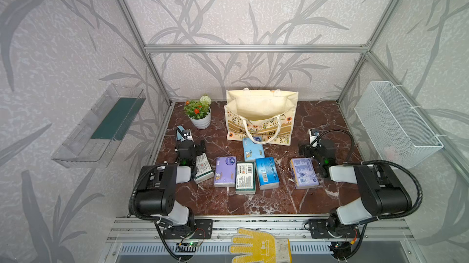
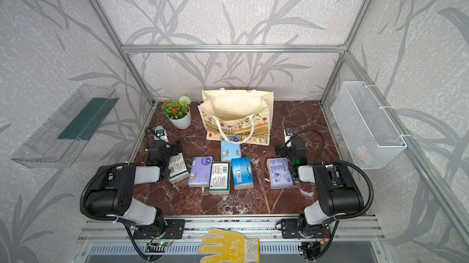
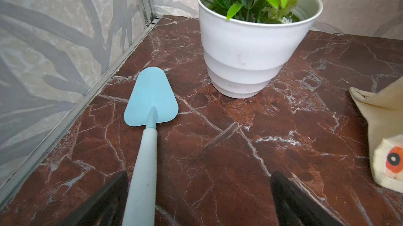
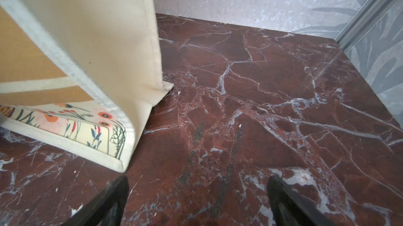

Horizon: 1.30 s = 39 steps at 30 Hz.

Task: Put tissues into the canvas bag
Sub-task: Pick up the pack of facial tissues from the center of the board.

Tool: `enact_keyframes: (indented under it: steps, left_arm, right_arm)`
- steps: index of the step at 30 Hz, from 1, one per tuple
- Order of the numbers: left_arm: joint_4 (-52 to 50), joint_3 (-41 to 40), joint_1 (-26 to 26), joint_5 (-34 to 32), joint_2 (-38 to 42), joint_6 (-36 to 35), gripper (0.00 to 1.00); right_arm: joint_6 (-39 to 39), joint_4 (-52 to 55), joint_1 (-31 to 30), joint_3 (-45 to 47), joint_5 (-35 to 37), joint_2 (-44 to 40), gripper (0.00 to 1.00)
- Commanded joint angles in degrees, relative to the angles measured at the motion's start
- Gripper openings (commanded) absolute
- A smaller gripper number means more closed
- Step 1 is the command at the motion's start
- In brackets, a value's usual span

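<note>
Both pincers spread wide and empty; all tissues out on the table, bag standing open.
Both top views: canvas bag [image 1: 261, 114] upright at centre of frame, at the back of the marble table [image 1: 324, 122], mouth open, one rope handle hanging down its front. Tissue packs [image 1: 245, 178] lie below it in a loose row of six: leftmost white-and-green pack [image 1: 203, 167] partly under the left arm, far-right lilac pack [image 1: 304, 173] just beside the right arm, light blue pack [image 1: 253, 147] touching the bag's foot under the handle loop. Left wrist view: left gripper [image 3: 199, 181] has jaws far apart, nothing between them; blue trowel [image 3: 150, 96] lies flat beside one finger, white plant pot [image 3: 250, 57] near. Right wrist view: right gripper [image 4: 198, 183] equally wide, empty, over bare marble beside the bag's corner.
</note>
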<state>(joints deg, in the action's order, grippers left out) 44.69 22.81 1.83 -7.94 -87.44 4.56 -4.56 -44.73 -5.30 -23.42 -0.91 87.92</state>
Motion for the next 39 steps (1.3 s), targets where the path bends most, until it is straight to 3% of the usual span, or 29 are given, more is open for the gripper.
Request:
enact_keyframes:
  steps: [1, 23, 26, 28, 29, 31, 35, 39]
  left_arm:
    - [1.4, 0.4, -0.3, -0.8, 0.5, -0.6, 0.99]
    - [1.3, 0.5, 0.1, 0.1, 0.6, -0.3, 0.99]
    - [1.6, 0.7, 0.2, -0.7, 0.6, 0.0, 0.94]
    - [-8.8, 5.1, 0.2, -6.4, 3.8, 2.4, 0.94]
    - [-22.1, 10.0, 0.5, -8.6, 6.4, 5.2, 0.94]
    - [-35.4, 16.5, 1.2, -10.4, 9.2, 7.9, 0.9]
    - [-41.7, 18.1, 0.5, -12.2, 16.2, 10.6, 0.86]
    - [-45.8, 17.3, -0.4, -10.6, 23.7, 12.1, 0.89]
  right_arm:
    - [-0.5, -0.1, -0.1, -1.0, 0.6, -0.2, 0.99]
    - [-0.5, -0.1, -0.2, -1.0, 0.6, -0.3, 0.99]
    - [-0.5, -0.2, -0.1, -0.8, 0.5, -0.4, 0.99]
    - [-0.3, 0.2, -0.1, -1.2, 0.3, -1.2, 0.99]
    - [-0.2, 3.9, -0.1, -2.3, 0.5, -2.5, 0.99]
    - [1.9, 17.1, 0.1, -7.3, 2.7, -6.0, 0.99]
    - [5.9, 42.8, 0.9, -19.5, 2.0, -7.5, 0.99]
    - [10.9, 51.8, 0.9, -21.9, -0.1, -10.0, 0.99]
